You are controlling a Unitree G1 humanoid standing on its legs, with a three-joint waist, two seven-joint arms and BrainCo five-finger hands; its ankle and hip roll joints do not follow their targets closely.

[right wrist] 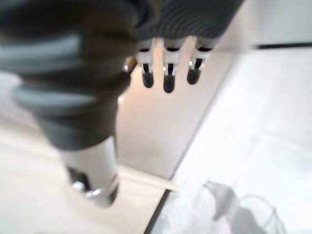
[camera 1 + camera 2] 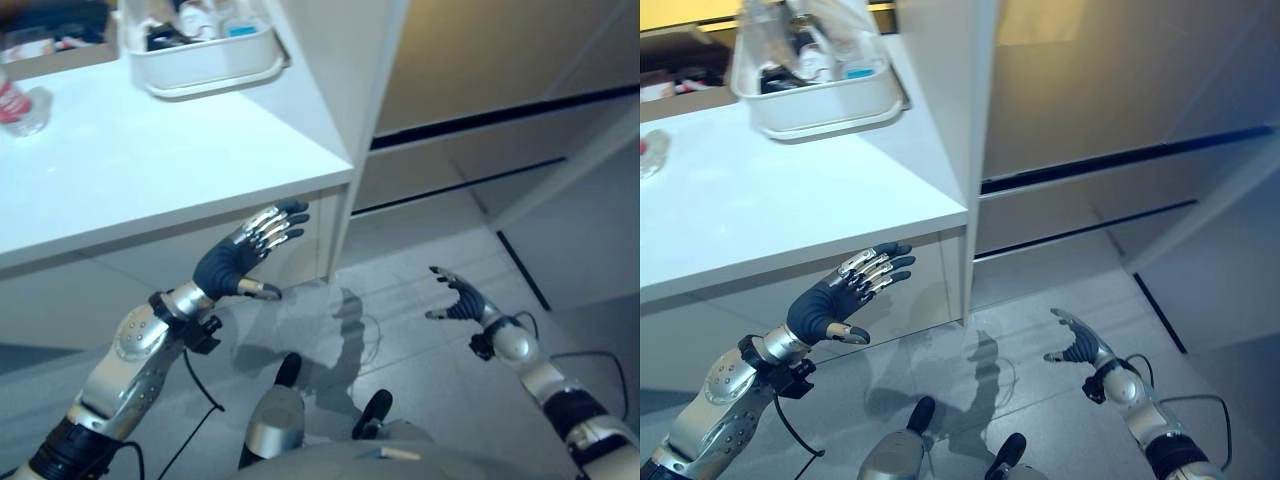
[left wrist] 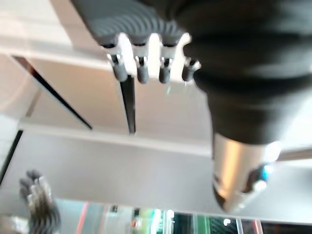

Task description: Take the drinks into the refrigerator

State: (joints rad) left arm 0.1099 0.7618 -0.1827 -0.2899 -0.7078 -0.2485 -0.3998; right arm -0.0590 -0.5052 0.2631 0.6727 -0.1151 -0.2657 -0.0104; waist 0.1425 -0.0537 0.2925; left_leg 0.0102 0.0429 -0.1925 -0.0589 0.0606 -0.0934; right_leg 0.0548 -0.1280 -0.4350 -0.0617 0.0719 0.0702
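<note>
**Both hands empty below the tabletop**

The left hand (image 2: 235, 262) is hovering just under the white tabletop's (image 2: 150, 170) front edge, fingers (image 2: 272, 226) spread straight and holding nothing. The right hand (image 2: 462, 298) is hanging low over the grey floor (image 2: 420, 330), well apart, fingers relaxed and empty. A white basket (image 2: 205, 62) of bottles is sitting at the tabletop's far edge.

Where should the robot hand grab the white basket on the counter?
Probably the white basket's front rim, reached from the counter's open front edge, fingers hooking under. The rim flares outward like a lip, and a white panel blocks its right side. The left robot hand is nearest.
</note>
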